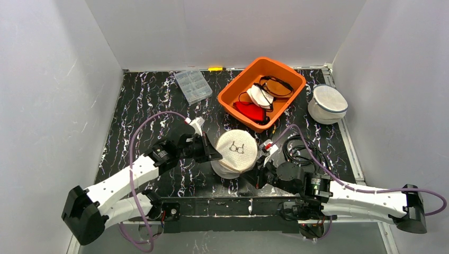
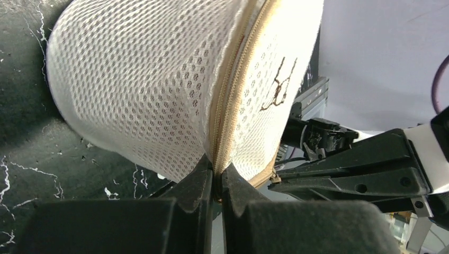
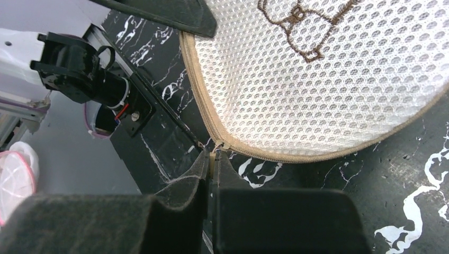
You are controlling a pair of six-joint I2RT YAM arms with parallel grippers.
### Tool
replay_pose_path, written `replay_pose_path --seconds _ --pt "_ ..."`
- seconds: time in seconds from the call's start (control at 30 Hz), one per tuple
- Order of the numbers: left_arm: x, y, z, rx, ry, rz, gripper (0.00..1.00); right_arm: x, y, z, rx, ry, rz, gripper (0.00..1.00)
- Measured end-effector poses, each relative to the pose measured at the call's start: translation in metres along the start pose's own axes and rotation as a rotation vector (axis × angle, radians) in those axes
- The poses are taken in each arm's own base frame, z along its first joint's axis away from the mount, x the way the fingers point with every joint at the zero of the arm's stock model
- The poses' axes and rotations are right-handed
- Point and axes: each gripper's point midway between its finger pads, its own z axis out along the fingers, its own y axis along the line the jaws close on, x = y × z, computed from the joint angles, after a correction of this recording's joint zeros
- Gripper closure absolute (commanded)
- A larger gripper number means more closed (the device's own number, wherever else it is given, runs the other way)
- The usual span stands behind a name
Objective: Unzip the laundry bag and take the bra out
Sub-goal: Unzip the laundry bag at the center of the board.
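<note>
Top external: finds bag (image 1: 236,151) between left gripper (image 1: 215,155) and right gripper (image 1: 254,177). Pinches zip seam (image 2: 229,106) with left jaws closed, likely to anchor it. Clamps pull tab (image 3: 216,150) with right jaws closed, ready for unzipping. Cannot see bra; probably inside.

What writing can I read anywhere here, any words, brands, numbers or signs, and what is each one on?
None: no view shows a readable word, brand, number or sign.
Mesh laundry bag: it carries only a brown stitched bra outline, which is a picture and not lettering.
Orange bin and clear organizer box: no markings visible on either.
</note>
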Motion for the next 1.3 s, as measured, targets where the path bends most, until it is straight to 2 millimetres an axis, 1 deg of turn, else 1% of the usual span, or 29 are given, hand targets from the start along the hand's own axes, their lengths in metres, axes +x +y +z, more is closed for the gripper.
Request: replay_pose_path --seconds 0.1,0.13,0.17,0.27,0.3,0.33,0.4,0.63,0.67,0.7,0.8,0.97,1.13,1.23,1.3 --pt "0.004 0.005 0.009 0.001 0.051 0.018 1.00 0.006 -0.002 0.002 0.003 0.016 -0.003 0.99" --pt "0.005 0.007 0.012 0.002 0.066 0.026 0.96 0.009 -0.003 0.003 0.002 0.020 -0.003 0.99" --pt "0.007 0.007 0.013 0.004 0.080 0.033 0.84 0.012 -0.005 0.003 0.003 0.029 -0.005 0.99" --pt "0.010 0.008 0.014 0.013 0.100 0.059 0.44 0.019 -0.004 0.007 -0.005 0.052 -0.007 0.99" --pt "0.010 0.007 0.013 0.018 0.100 0.064 0.36 0.020 -0.002 0.009 -0.012 0.055 -0.006 0.99" --pt "0.009 0.005 0.010 0.024 0.097 0.067 0.32 0.020 0.000 0.011 -0.019 0.057 -0.004 0.99" --pt "0.008 0.001 0.002 0.038 0.082 0.065 0.28 0.020 0.002 0.013 -0.028 0.057 -0.001 0.99" --pt "0.011 -0.009 -0.036 0.073 0.018 0.020 0.22 0.012 0.014 0.019 -0.074 0.026 0.024 0.99" --pt "0.014 -0.008 -0.040 0.078 0.013 0.006 0.20 0.012 0.017 0.020 -0.082 0.024 0.028 0.99" --pt "0.017 -0.006 -0.044 0.079 0.008 -0.005 0.17 0.011 0.019 0.021 -0.089 0.022 0.033 0.99" --pt "0.032 0.000 -0.050 0.073 0.018 -0.038 0.16 0.014 0.024 0.030 -0.106 0.032 0.037 0.99" --pt "0.046 -0.001 -0.050 0.053 0.042 -0.074 0.17 0.021 0.027 0.042 -0.108 0.061 0.032 0.99" --pt "0.054 0.006 -0.038 -0.013 0.059 -0.105 0.26 0.019 0.037 0.053 -0.135 0.063 0.034 0.99" --pt "0.051 0.011 -0.033 -0.049 0.040 -0.132 0.34 0.016 0.043 0.056 -0.155 0.051 0.039 0.99" --pt "0.046 0.015 -0.030 -0.075 0.007 -0.160 0.38 0.015 0.045 0.057 -0.166 0.046 0.042 0.99"
